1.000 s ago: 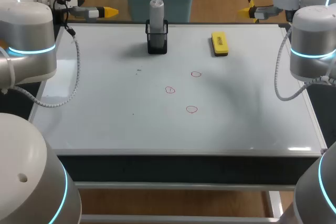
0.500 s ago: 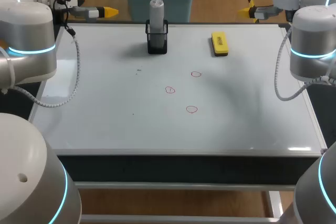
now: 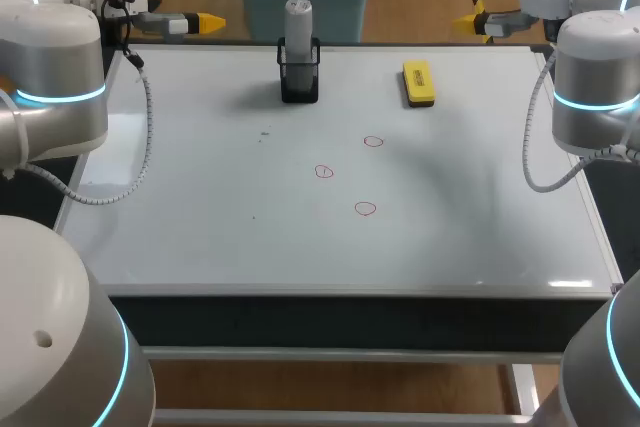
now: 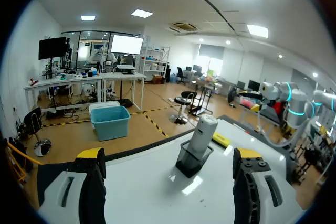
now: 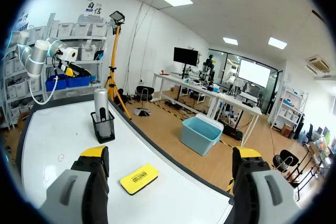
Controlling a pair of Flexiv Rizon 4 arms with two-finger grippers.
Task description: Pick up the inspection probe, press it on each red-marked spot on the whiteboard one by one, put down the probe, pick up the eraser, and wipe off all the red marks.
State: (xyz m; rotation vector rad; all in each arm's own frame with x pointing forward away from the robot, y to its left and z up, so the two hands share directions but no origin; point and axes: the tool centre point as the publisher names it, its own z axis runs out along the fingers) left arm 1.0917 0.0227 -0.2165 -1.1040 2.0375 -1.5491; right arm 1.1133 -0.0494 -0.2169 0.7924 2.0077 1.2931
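Change: nothing is shifting since before.
Probe (image 3: 298,22): standing in far holder (image 3: 299,82).
Eraser (image 3: 418,83): lying far right.
Marks (image 3: 365,209): sitting on whiteboard (image 3: 200,197), middle.
Left gripper (image 4: 168,153): gaping wide.
Right gripper (image 5: 169,152): gaping wide.

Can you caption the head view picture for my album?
Probe standing in holder, yellow eraser, three red marks on whiteboard.

- Probe (image 3: 298,19): lower end hidden inside black holder (image 3: 299,79), upper centre of frame.
- Left arm (image 3: 55,67), right arm (image 3: 597,77): cut off by the frame's side edges and lower corners.
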